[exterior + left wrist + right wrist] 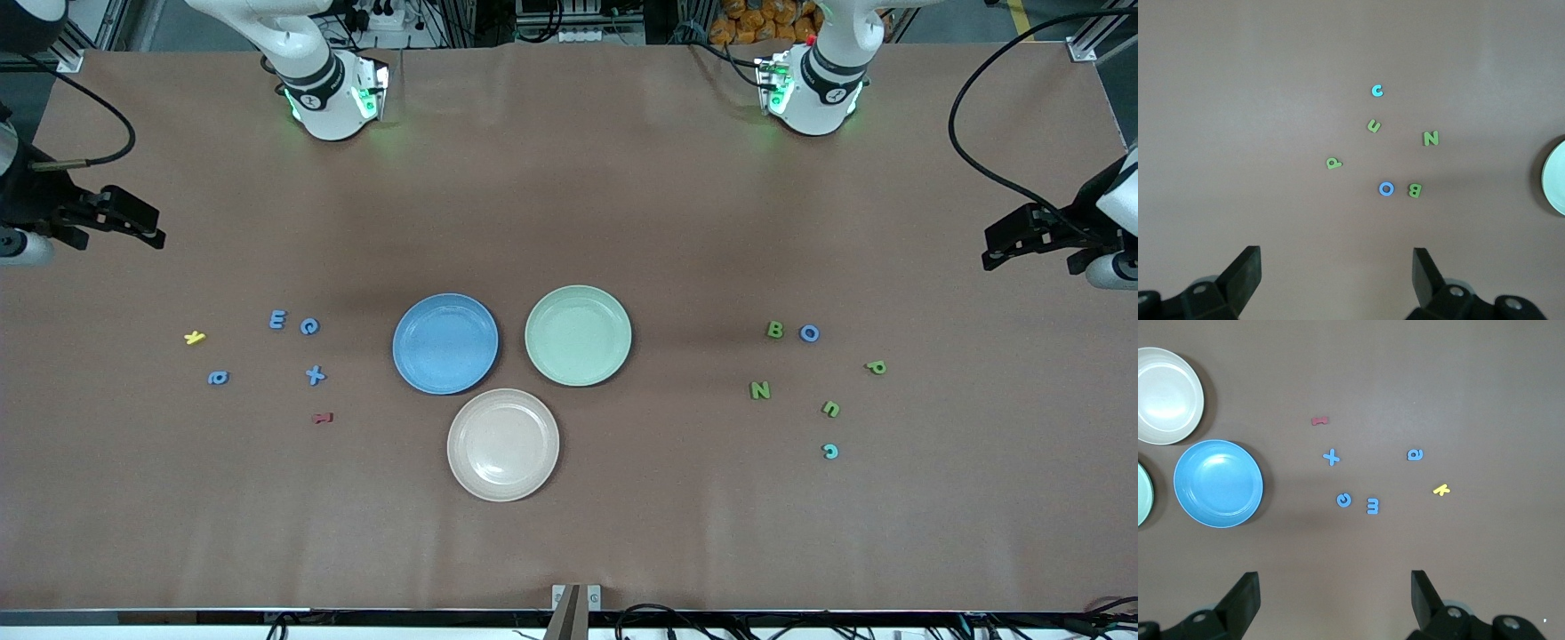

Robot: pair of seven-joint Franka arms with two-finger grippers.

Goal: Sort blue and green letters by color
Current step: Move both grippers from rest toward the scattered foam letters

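At each end of the counter [569,178], the left tool [1337,273] and right tool [1335,597] are hanging wide and waiting. Blue letters [293,324] and green letters [772,360] are lying scattered beside the blue plate [445,343] and green plate [578,335].

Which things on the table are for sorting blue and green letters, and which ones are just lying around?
For the job:
blue letters
green letters
blue plate
green plate
left end effector, open, waiting
right end effector, open, waiting

Just lying about:
yellow letter
dark red letter
beige plate
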